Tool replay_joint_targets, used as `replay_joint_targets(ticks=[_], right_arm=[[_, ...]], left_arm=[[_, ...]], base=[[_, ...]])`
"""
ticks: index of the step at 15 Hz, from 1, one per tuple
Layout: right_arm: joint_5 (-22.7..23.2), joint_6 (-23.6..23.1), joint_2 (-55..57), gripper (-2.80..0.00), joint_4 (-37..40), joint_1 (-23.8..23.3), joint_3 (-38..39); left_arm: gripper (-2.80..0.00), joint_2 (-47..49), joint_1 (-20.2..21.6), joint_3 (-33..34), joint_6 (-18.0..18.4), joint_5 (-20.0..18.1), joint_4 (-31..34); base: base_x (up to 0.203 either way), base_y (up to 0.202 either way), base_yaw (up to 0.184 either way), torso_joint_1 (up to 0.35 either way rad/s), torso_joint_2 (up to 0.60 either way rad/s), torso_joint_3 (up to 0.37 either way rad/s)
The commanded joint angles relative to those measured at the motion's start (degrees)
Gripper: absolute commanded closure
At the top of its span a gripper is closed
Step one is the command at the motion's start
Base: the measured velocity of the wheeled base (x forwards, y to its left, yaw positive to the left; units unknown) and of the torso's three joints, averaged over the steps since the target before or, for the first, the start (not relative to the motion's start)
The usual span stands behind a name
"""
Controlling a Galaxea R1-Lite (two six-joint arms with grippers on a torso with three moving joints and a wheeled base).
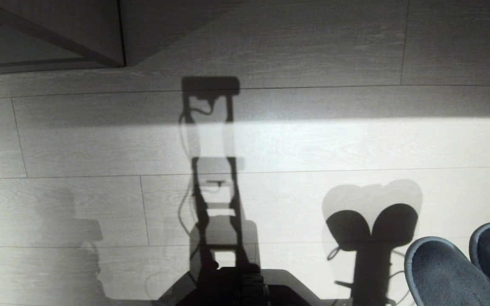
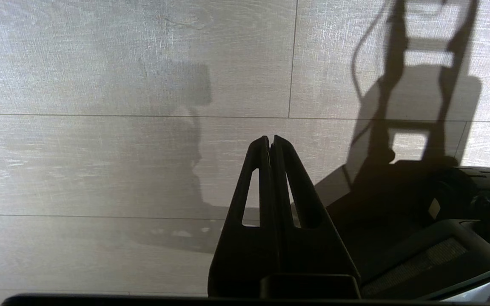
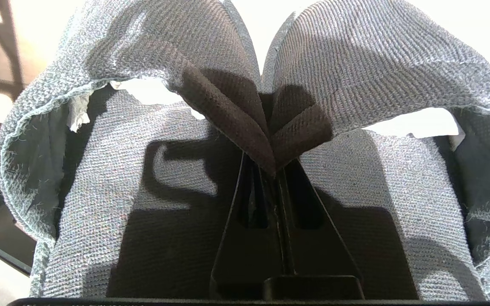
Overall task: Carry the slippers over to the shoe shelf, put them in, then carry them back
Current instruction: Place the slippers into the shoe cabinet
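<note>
I'm not reading any brand, label or lettering in the three views. There's a small round mark on the robot base (image 2: 474,221) in the left wrist view, but it's too small to make out.

Around me: I'm looking down at pale wood-plank floor (image 1: 313,144) with a bright band of light lying across it. The robot's own shadow (image 1: 213,178) is falling up the middle of the head view, and a heart-shaped shadow (image 1: 372,216) is sitting on the floor just beside the slippers. A corner of a wood-grain furniture unit (image 1: 79,29) is showing at the upper left, well apart from everything else. Nothing is standing on the open floor ahead.

Right gripper (image 3: 275,172): I'm seeing the fingers pinched together on the inner edges of the slippers (image 3: 245,85), both gathered in one grip. The pair is fanning out to either side of the claw, off the floor. In the head view the slippers (image 1: 462,272) are poking in at the lower right corner, toes up.

Left gripper (image 2: 270,142): it's hanging over bare floor beside the base, fingers pressed together, holding nothing.
</note>
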Motion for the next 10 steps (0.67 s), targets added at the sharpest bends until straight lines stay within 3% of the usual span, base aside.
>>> replay_joint_targets(ticks=[1,5,10], right_arm=[[-0.1,0.2,-1.8,0.00,0.3,0.0,0.3],[-0.3,3.3,-2.0,0.00,0.9,-0.1,0.5],[-0.3,3.7,-2.0,0.00,0.9,-0.1,0.4]], left_arm=[[0.00,0.0,0.0,0.0,0.0,0.0,0.0],[0.00,0.0,0.0,0.0,0.0,0.0,0.0],[0.00,0.0,0.0,0.0,0.0,0.0,0.0]], base=[[0.000,0.000,0.000,0.000,0.00,0.000],[0.000,0.000,0.000,0.000,0.00,0.000],[0.000,0.000,0.000,0.000,0.00,0.000]])
